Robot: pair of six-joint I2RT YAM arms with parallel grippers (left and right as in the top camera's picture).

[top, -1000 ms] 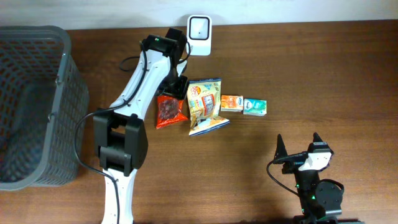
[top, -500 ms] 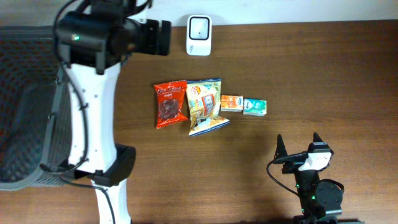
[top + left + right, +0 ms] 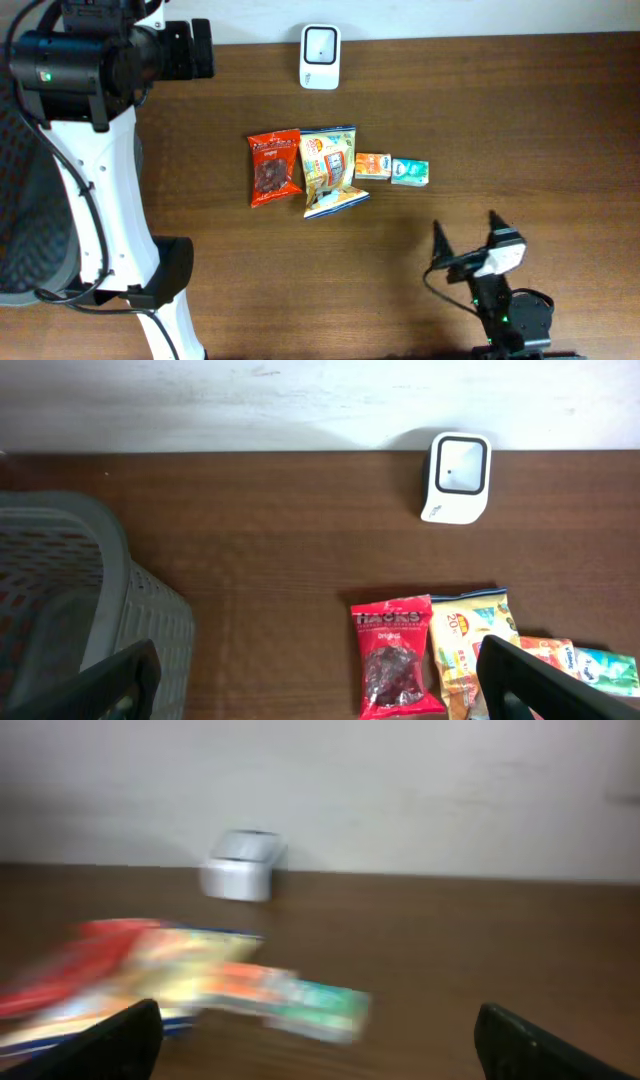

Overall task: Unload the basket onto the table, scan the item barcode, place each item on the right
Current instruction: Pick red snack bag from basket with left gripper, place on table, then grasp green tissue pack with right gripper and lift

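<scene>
Nearest you, the right gripper point(image 3: 466, 225) hovers with fingers spread wide, holding nothing; the left gripper point(image 3: 318, 650) hangs high, fingers equally spread and empty. So the step is likely a pick. Mid-way lies the row of items: red snack bag point(image 3: 274, 168), yellow chip bag point(image 3: 329, 165), orange carton point(image 3: 372, 166), green carton point(image 3: 410, 172), edge to edge. Take an end one by its edge, barcode uncovered. Beyond them stands the scanner point(image 3: 320, 43); present the code flat to its window.

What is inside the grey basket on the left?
Only mesh walls of the basket show, with no item visible. Its floor is hidden: the left arm covers it overhead, and the wrist view cuts it off.
</scene>
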